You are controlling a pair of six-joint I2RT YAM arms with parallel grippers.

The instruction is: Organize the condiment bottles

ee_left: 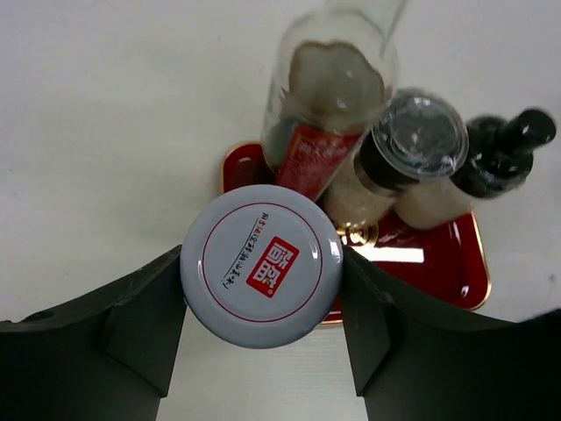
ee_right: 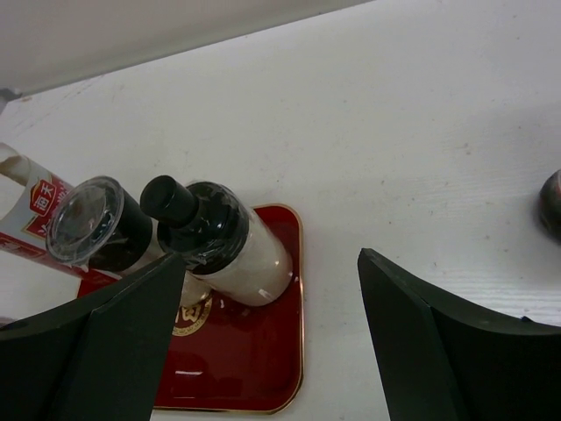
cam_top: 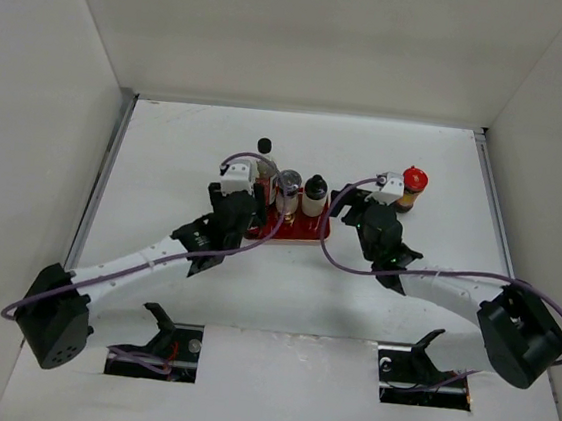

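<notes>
Fingers of our left gripper squeeze a white-lidded jar over the red tray's near left corner. A tall clear bottle, a shaker and a black-capped bottle stand along its far side. Our right gripper hangs open, holding nothing, over bare table by the tray's right edge. A red-capped bottle stands just right of it. Our left arm and right arm bend in toward the middle.

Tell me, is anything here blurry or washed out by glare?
Left wrist view: the white round lid with the red emblem is sharp, the tall clear bottle behind it is soft, and a white glare streak lies on the flat red tray. Right wrist view: the black-capped bottle of pale contents is crisp; the dark pincer fingers lack detail. Top view: even light, faint shadows.
</notes>
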